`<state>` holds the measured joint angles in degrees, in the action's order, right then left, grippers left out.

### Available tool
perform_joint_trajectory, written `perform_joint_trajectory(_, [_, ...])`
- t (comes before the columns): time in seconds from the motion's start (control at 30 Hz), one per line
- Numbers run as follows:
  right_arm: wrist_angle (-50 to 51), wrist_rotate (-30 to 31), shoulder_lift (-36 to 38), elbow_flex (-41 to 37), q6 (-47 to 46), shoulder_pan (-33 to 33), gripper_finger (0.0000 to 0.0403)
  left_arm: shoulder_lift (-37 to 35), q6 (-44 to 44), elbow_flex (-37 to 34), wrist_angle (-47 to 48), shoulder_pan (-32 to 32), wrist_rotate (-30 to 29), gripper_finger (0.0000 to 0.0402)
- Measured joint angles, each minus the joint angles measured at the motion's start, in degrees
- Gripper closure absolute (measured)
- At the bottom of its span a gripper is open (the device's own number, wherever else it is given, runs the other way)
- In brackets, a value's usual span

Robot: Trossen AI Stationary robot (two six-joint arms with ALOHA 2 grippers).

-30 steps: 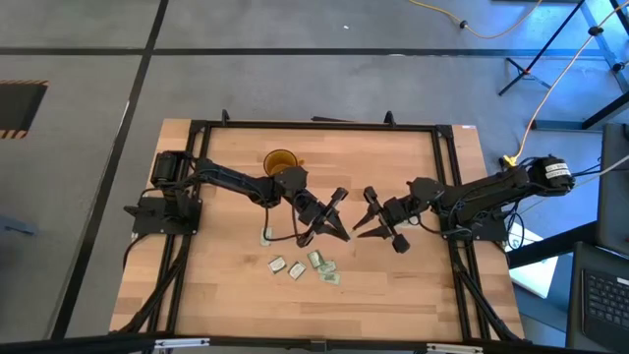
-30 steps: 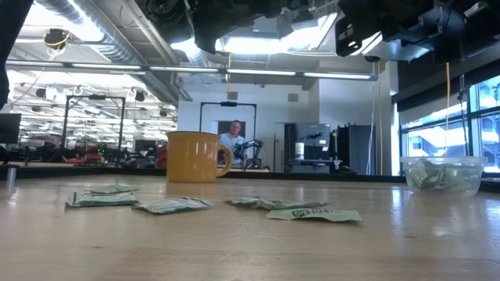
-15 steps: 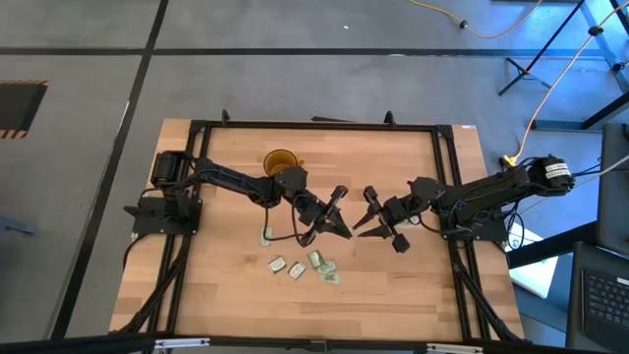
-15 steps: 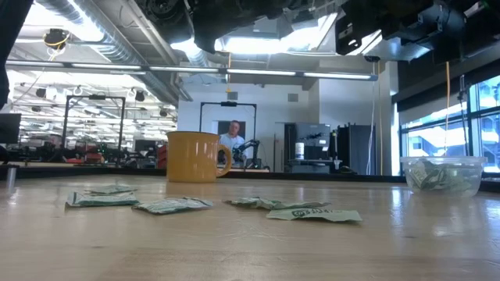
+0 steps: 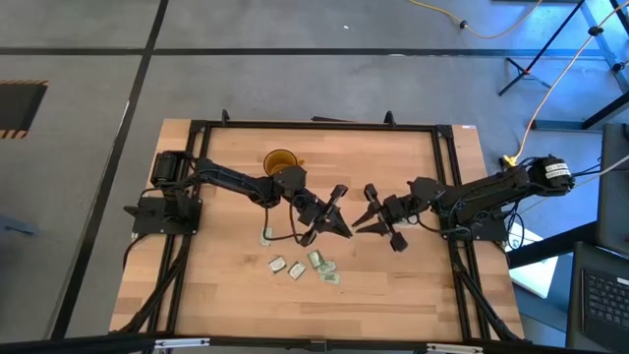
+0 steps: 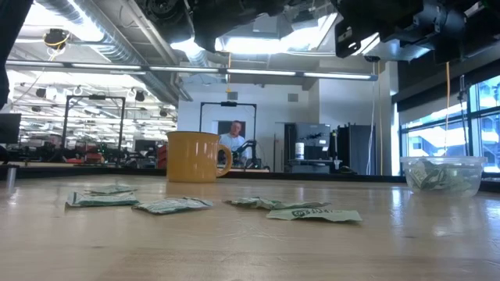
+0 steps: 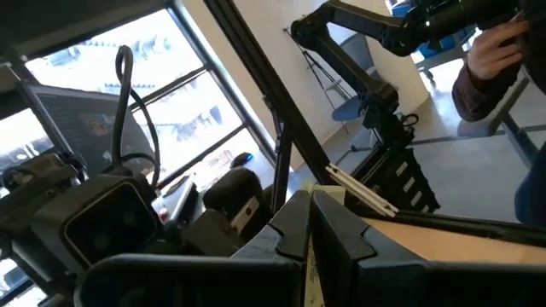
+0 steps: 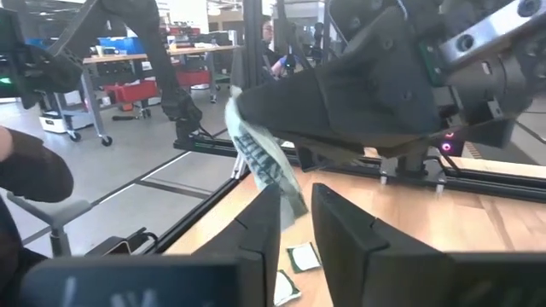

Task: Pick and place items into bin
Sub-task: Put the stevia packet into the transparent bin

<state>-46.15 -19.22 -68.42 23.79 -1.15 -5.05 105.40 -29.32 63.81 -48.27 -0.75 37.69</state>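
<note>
My left gripper [image 5: 346, 234] hovers above the middle of the table, shut on one pale green packet [image 8: 256, 158]. My right gripper [image 5: 358, 228] faces it tip to tip and is open. In the right wrist view its fingers [image 8: 341, 234] stand on either side of the packet's free end, apart from it. Several more packets [image 5: 316, 262] lie flat on the wood nearer the near edge, and they also show in the low view [image 6: 172, 205]. The clear bin [image 6: 441, 173] stands on the table with packets inside. In the high view the arms hide it. My left gripper pinches one end of the packet [image 7: 312, 269] between its two fingers. The packet is lifted clear of the table. It sticks out past the fingertips and slants down toward my right gripper [image 8: 294, 223].
An amber cup with a handle [image 5: 280, 160] stands toward the far edge, behind the left arm. A black frame [image 5: 314, 125] runs round the table. Bare wood lies on the left and along the near edge. People and other machines show in the room beyond.
</note>
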Motion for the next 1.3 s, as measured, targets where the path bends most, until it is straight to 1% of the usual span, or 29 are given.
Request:
perform_joint_trajectory(0.13, [-0.02,0.11,0.0,0.0,0.07,0.0,0.0353,-0.02,0.02,0.0,0.12,0.0,0.0,0.0393])
perform_joint_trajectory(0.3, [-0.04,0.09,0.0,0.0,0.11,0.0,0.0395,-0.02,0.15,0.0,0.52,0.0,0.02,0.0393])
perform_joint_trajectory(0.5, [-0.02,0.09,0.0,0.0,-1.42,0.0,0.0399,-0.02,1.96,0.0,0.6,0.02,-0.47,0.0389])
perform_joint_trajectory(0.6, [-0.04,0.1,0.0,0.0,-1.88,0.0,0.04,-0.02,2.9,0.0,0.66,0.0,-0.68,0.0371])
perform_joint_trajectory(0.73, [0.36,0.09,0.22,0.0,-3.2,-0.01,0.0401,-0.02,3.92,0.0,0.66,0.0,-0.79,0.0333])
perform_joint_trajectory(0.9, [5.53,0.09,4.43,0.0,-4.61,0.0,0.0401,-0.19,6.26,0.0,2.51,-0.47,-0.9,0.0294])
perform_joint_trajectory(0.97, [10.62,0.07,7.56,0.0,-6.87,0.0,0.0402,-0.95,6.28,0.0,6.14,-0.55,-1.95,0.0284])
perform_joint_trajectory(1.07, [22.13,0.39,13.2,0.04,-12.81,0.18,0.0402,-2.61,6.22,0.0,15.25,-0.52,-7.54,0.0277])
perform_joint_trajectory(1.23, [50.58,6.1,22.06,0.04,-26.6,1.56,0.0402,-4.68,6.27,0.02,31.05,0.34,-17.19,0.0281])
perform_joint_trajectory(1.3, [61.41,7.61,24.97,0.04,-30.88,2.38,0.0403,-4.74,6.59,0.02,35.23,0.97,-20.66,0.0283])
